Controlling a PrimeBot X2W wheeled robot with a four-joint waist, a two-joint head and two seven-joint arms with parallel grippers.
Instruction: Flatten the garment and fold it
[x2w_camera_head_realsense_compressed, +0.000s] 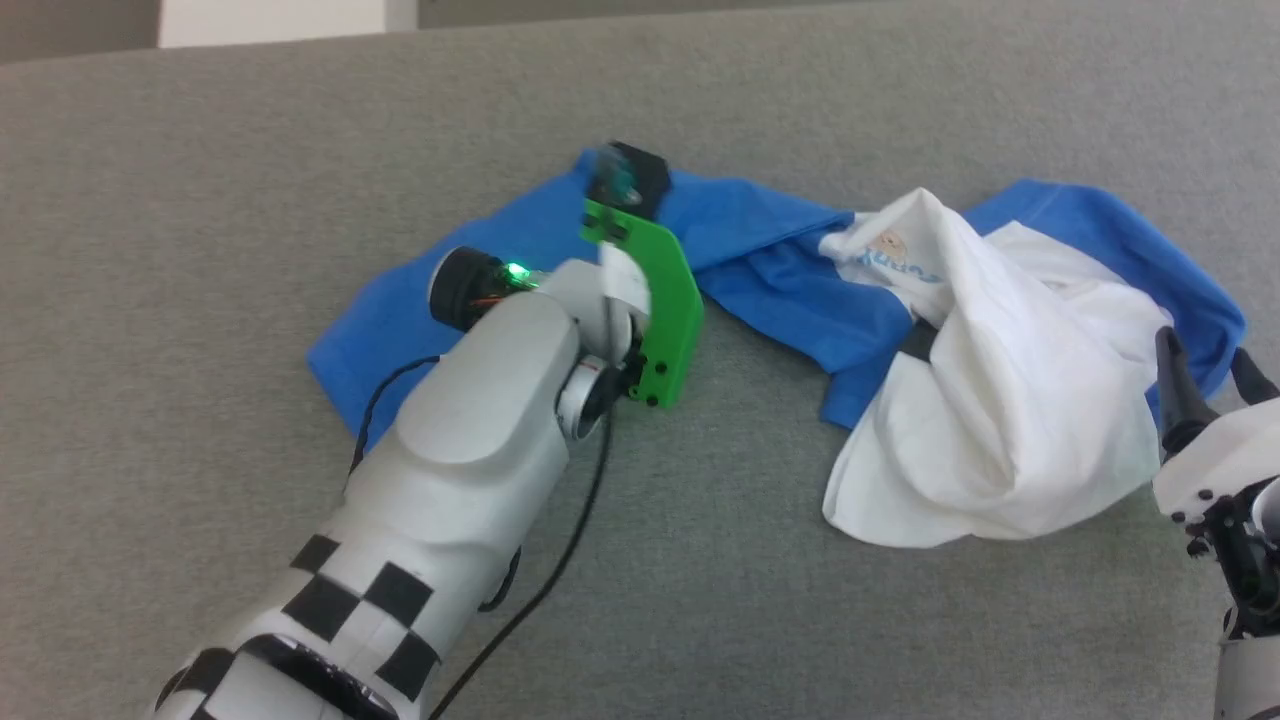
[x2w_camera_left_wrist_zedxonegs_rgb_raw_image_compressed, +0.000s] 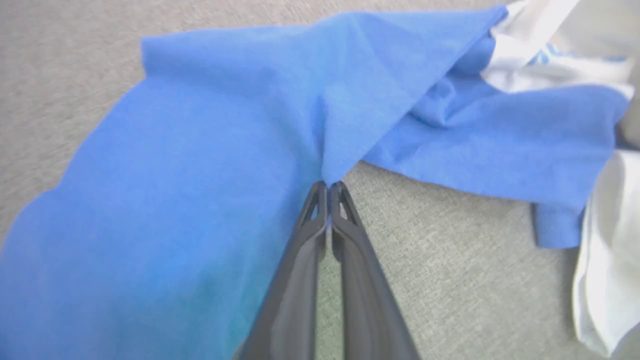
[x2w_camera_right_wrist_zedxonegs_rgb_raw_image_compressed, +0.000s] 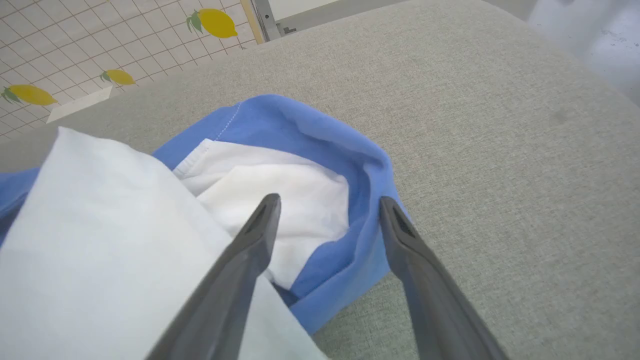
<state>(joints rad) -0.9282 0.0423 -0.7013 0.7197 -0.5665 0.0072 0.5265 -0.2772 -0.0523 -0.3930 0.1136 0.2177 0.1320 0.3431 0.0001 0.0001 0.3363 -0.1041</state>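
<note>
With my left gripper (x2w_camera_left_wrist_zedxonegs_rgb_raw_image_compressed: 328, 184) clamped on a blue sleeve (x2w_camera_left_wrist_zedxonegs_rgb_raw_image_compressed: 200, 150) of the garment (x2w_camera_head_realsense_compressed: 1000, 400) crumpled on the grey surface (x2w_camera_head_realsense_compressed: 200, 150), and my right gripper (x2w_camera_right_wrist_zedxonegs_rgb_raw_image_compressed: 330, 210) spread open, I should draw the cloth outward low and slowly.

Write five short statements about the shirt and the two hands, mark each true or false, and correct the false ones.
1. The left hand is shut on a pinch of blue cloth of the garment. True.
2. The right hand is clamped on the white cloth. False: its fingers stand apart over the garment's blue edge and hold nothing.
3. The garment lies flat and spread out. False: it is crumpled, with the white body bunched in a heap.
4. The garment rests on a grey fabric surface. True.
5. The chest print faces down, out of sight. False: it shows on top in the head view.
</note>
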